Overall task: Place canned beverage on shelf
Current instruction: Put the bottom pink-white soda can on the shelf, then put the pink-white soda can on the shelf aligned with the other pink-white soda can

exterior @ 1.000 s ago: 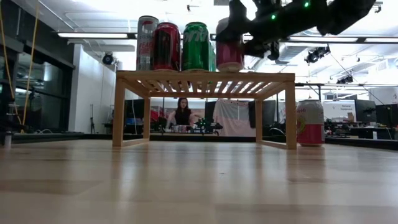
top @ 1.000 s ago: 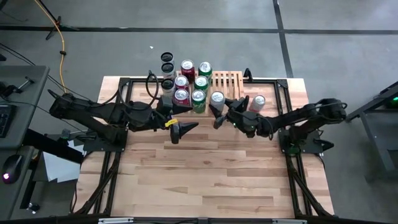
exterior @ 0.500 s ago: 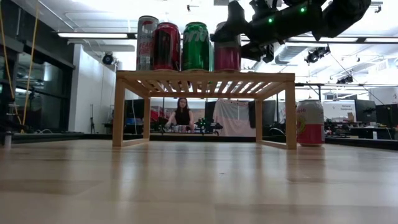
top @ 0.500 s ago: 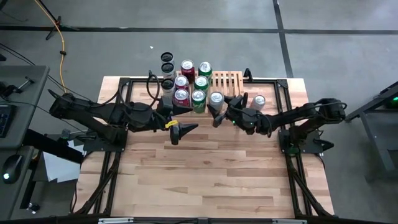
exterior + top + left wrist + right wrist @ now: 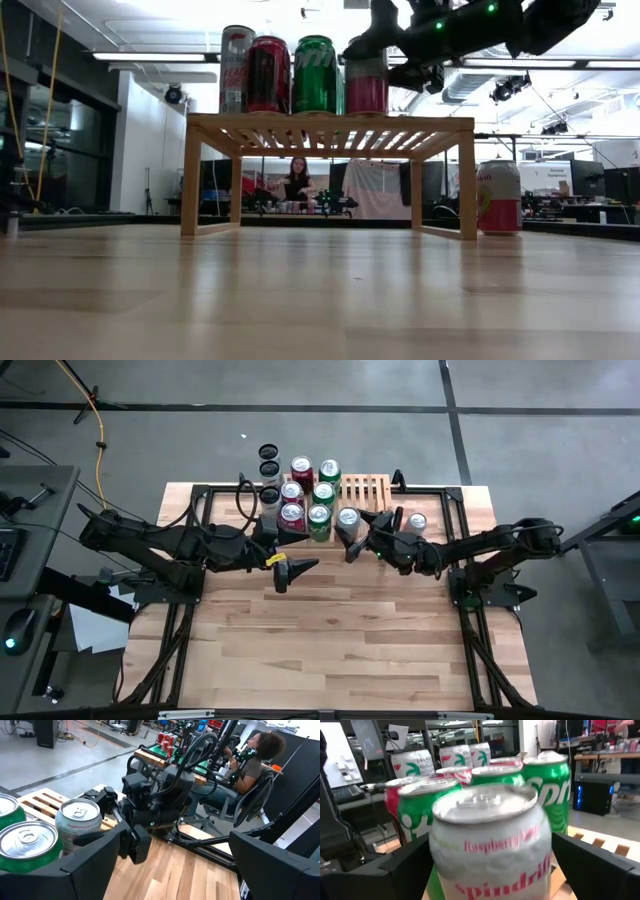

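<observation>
Fingers of my right gripper point(image 5: 364, 532) stand wide around the raspberry can point(image 5: 348, 517), now upright on the shelf point(image 5: 366, 490) beside the green cans point(image 5: 319, 516), gripping nothing; full, I judge it heavy, stiff, slick-walled, best held mid-body.

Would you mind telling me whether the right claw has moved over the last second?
Yes. The right claw has drawn back slightly from the raspberry can, now standing on the shelf, its fingers open.
</observation>
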Robot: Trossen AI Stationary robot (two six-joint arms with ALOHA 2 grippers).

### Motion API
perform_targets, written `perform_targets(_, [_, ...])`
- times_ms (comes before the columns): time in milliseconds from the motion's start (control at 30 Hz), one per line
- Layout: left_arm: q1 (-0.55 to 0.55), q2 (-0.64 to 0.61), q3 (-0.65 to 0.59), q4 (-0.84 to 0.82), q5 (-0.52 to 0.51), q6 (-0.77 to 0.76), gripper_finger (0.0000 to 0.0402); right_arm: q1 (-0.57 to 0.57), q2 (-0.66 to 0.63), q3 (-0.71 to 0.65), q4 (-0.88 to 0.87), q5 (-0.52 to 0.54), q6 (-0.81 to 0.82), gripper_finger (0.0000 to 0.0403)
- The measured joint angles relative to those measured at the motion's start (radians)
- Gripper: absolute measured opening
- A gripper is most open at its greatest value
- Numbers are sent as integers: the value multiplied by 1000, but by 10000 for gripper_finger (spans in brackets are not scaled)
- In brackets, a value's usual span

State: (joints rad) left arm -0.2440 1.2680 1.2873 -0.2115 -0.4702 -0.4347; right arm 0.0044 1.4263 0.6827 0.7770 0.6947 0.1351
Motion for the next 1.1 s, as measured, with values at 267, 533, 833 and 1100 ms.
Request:
perform_targets(267, [0, -15, 0, 17, -1, 11, 367, 29, -126, 0, -176, -9, -35, 378])
perform_targets(533, [0, -78, 0, 13, -3, 91, 367, 91, -294, 0, -461, -14, 27, 378])
perform_targets(833, [1, -199, -2, -181, -11, 186, 367, 217, -547, -1, -750, -24, 239, 378])
perform_targets(1100, [13, -370, -325, 196, -18, 235, 367, 268, -653, -1, -652, -193, 310, 378])
